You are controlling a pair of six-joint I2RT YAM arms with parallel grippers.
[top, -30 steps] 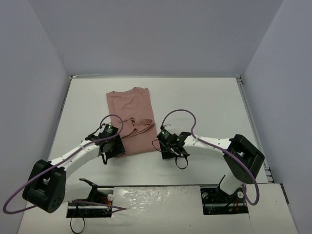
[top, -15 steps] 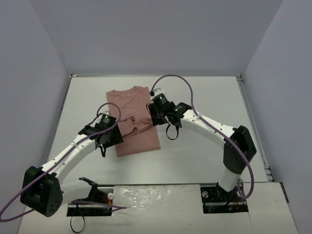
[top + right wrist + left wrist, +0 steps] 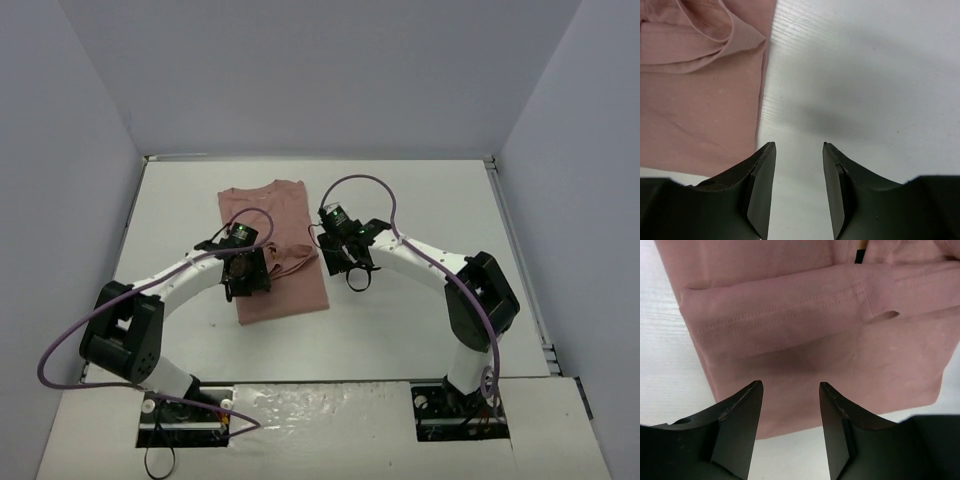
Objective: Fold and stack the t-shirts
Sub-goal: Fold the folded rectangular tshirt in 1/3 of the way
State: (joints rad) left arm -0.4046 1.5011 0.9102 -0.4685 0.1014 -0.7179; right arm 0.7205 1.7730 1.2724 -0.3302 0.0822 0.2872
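On the white table [image 3: 430,210], left of centre, the pink t-shirt [image 3: 265,210] lies flat as a narrow strip, folded lengthwise. Its long side runs from the far part of the table toward the arms, with the near end angled slightly to the right. About halfway down, a sleeve [image 3: 785,312] is folded across the body; its double-stitched hem shows in the left wrist view. At the shirt's right edge a loose pucker of cloth [image 3: 737,35] stands up a little. A small patch of black and tan print is visible by the folded sleeve.

Left gripper [image 3: 246,272]: over the near half of the shirt, toward its left side. In the left wrist view the gripper [image 3: 790,387] has its two black fingers spread, with only cloth [image 3: 840,355] and a strip of table [image 3: 660,350] showing beneath. Nothing is pinched. Whether the tips touch the fabric cannot be told.

Right gripper [image 3: 336,260]: just beside the shirt's right edge, at about mid-length. In the right wrist view this gripper [image 3: 799,146] also has its fingers spread, over bare table [image 3: 865,75], with the shirt's edge [image 3: 700,95] just to their left. Nothing is between them.

Purple cables [image 3: 365,185] loop over both arms. Plain grey walls [image 3: 320,70] close in the table on three sides.
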